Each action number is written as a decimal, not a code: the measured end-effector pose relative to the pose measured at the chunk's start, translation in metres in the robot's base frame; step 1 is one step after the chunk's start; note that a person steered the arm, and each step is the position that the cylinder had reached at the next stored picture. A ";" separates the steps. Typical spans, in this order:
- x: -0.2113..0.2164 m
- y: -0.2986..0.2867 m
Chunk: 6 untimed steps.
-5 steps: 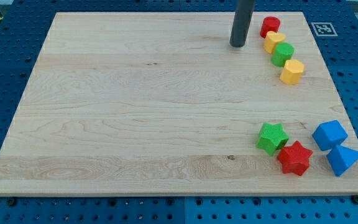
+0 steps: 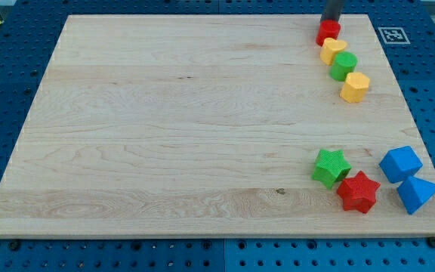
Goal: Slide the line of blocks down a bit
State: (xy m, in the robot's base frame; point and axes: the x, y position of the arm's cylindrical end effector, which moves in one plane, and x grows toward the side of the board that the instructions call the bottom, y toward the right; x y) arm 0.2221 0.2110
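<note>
A short line of four blocks runs down the board's upper right: a red block (image 2: 328, 32), a yellow block (image 2: 333, 50), a green block (image 2: 344, 66) and a yellow hexagonal block (image 2: 355, 87). My tip (image 2: 331, 22) stands at the view's top, just above the red block at the head of the line, touching or nearly touching it. Only the rod's lower end shows.
A green star (image 2: 330, 167), a red star (image 2: 357, 192), a blue cube-like block (image 2: 400, 163) and a blue triangular block (image 2: 416, 193) sit at the lower right of the wooden board (image 2: 165, 136). A marker tag (image 2: 390, 34) is off the board's top right corner.
My tip has moved right and up, from left of the line to just above the red block. The blocks have not visibly moved.
</note>
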 end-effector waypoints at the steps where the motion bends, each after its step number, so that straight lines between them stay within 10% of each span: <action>1: 0.015 0.000; 6: 0.114 0.000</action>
